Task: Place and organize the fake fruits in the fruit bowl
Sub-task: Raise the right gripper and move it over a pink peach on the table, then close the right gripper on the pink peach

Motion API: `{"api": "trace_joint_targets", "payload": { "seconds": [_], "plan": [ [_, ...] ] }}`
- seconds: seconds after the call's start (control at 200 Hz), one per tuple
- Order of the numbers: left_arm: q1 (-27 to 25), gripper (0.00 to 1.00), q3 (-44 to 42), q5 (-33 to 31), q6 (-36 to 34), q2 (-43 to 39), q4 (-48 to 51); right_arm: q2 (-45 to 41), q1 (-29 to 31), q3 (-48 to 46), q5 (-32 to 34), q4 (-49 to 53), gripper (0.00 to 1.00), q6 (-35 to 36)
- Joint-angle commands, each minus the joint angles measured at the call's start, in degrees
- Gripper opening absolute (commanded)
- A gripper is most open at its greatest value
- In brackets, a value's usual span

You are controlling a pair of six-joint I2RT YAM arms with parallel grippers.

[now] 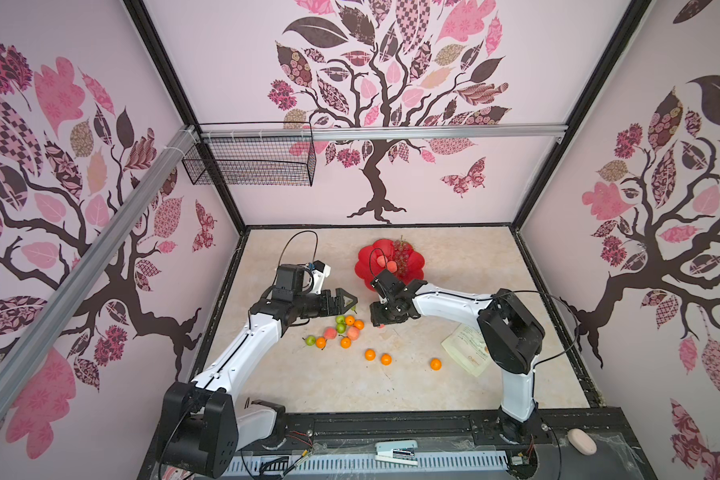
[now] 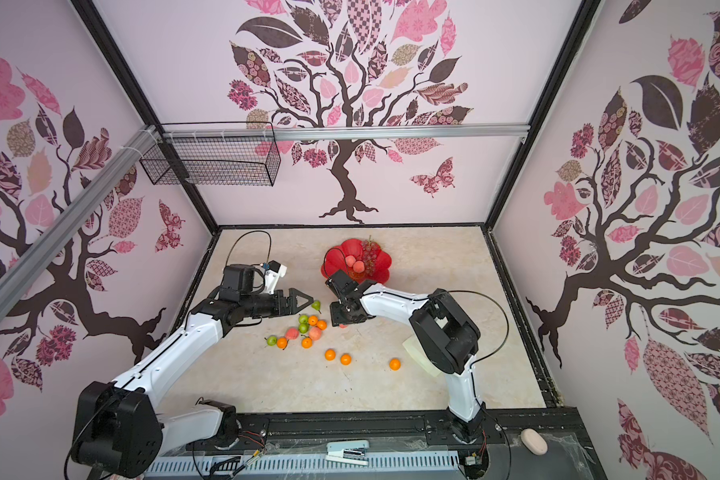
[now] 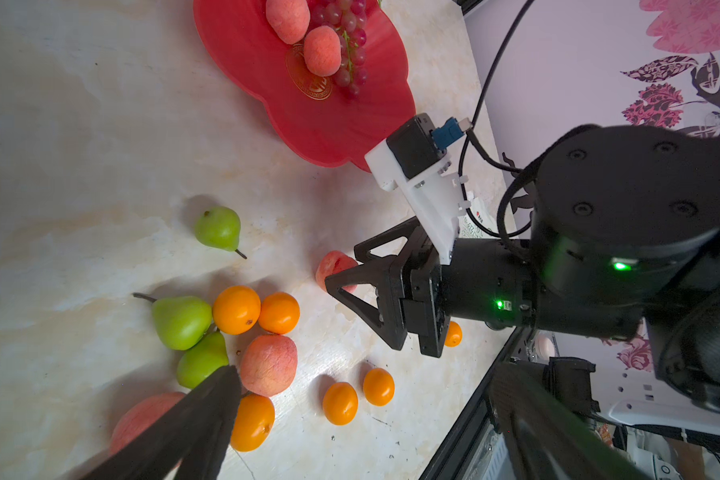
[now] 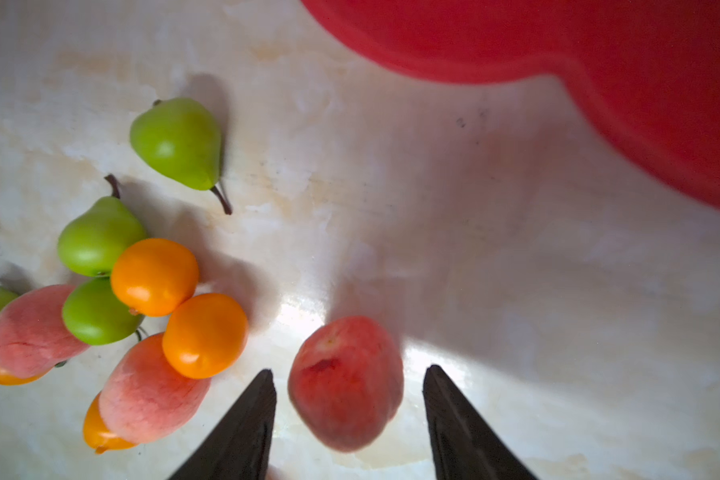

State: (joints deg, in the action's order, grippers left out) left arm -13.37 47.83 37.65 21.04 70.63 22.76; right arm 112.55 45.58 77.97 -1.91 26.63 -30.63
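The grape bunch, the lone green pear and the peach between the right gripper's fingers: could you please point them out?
Grape bunch (image 3: 359, 37): left wrist view, a grape.
Lone green pear (image 4: 175, 143): right wrist view, its belly.
Peach (image 4: 346, 382): right wrist view, its middle.

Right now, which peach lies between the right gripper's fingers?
The lone peach on the table; the open right gripper straddles it. The others lie in the bowl or the pile.

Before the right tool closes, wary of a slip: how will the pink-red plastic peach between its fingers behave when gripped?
The pink-red plastic peach is rounded and lies free, so it may roll if nudged. Its matte, fuzzy-looking skin probably grips well in the right tool.
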Motion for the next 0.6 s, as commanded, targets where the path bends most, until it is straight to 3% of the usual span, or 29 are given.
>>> {"api": "trace_joint_targets", "payload": {
  "seconds": [0.0, 0.595],
  "plan": [
    [0.35, 0.99, -1.53, 0.41, -0.12, -0.4, -1.4, 3.29, 0.35, 3.14, 0.97, 4.42, 0.59, 0.66],
    [0.7, 0.98, -1.43, 1.29, 0.41, 1.17, -2.57, 6.18, 0.53, 5.44, 4.33, 7.75, 0.56, 0.31]
  ]
}}
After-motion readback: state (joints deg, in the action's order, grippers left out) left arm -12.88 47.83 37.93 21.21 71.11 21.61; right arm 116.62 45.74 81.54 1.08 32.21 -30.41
